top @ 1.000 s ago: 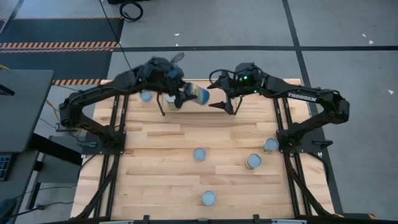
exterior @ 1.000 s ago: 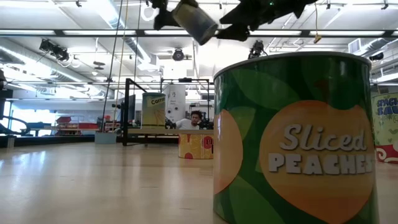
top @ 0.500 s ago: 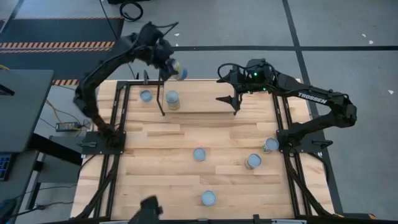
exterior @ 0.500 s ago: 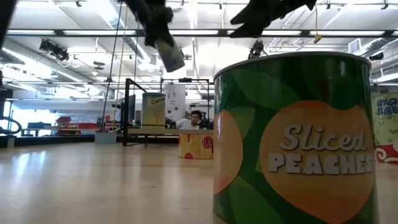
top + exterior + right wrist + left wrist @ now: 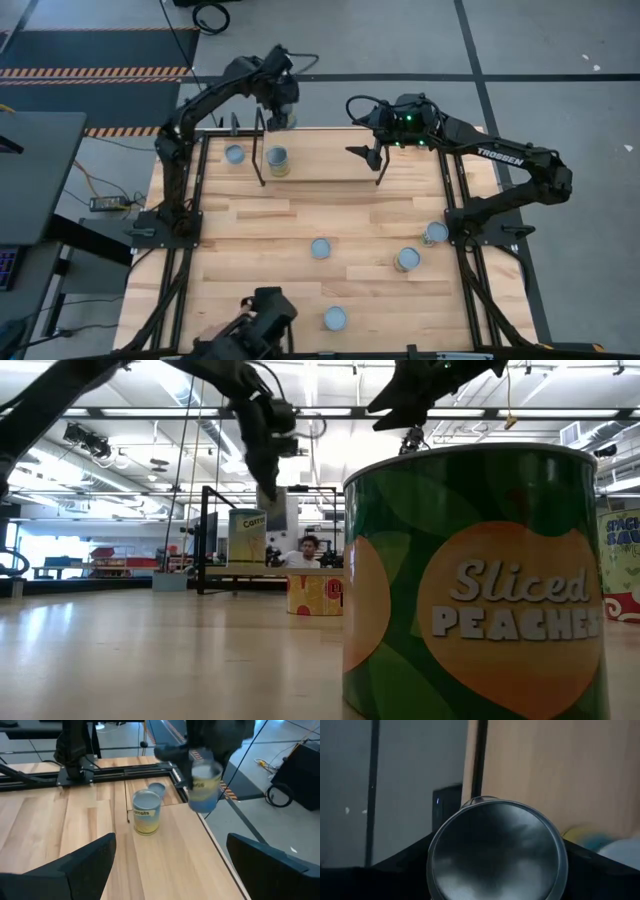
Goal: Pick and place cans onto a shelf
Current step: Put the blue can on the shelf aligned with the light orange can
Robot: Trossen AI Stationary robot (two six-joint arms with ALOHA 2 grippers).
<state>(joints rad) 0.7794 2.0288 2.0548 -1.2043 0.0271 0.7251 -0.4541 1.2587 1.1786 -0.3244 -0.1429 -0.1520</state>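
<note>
Four small silver-topped metal cans [image 5: 321, 248] are spread over the near half of the light wooden table [image 5: 250, 290], around 6 o'clock. Toward 12 o'clock, a yellow-labelled can [image 5: 277, 161] is seen on the low black wire-framed shelf [image 5: 320, 165] and a blue-grey-topped can on the table just left of it. A yellow-and-blue-labelled tin [image 5: 205, 786] is clamped in the left gripper [image 5: 281, 118] above the shelf's far edge at 11 o'clock, while the right gripper [image 5: 370, 150] is held wide apart and empty at 1 o'clock.

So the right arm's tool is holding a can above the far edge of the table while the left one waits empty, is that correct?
Not quite: the arms are swapped. The high view shows the left tool holding the can above the table's far edge, while the right tool waits empty, open.
</note>
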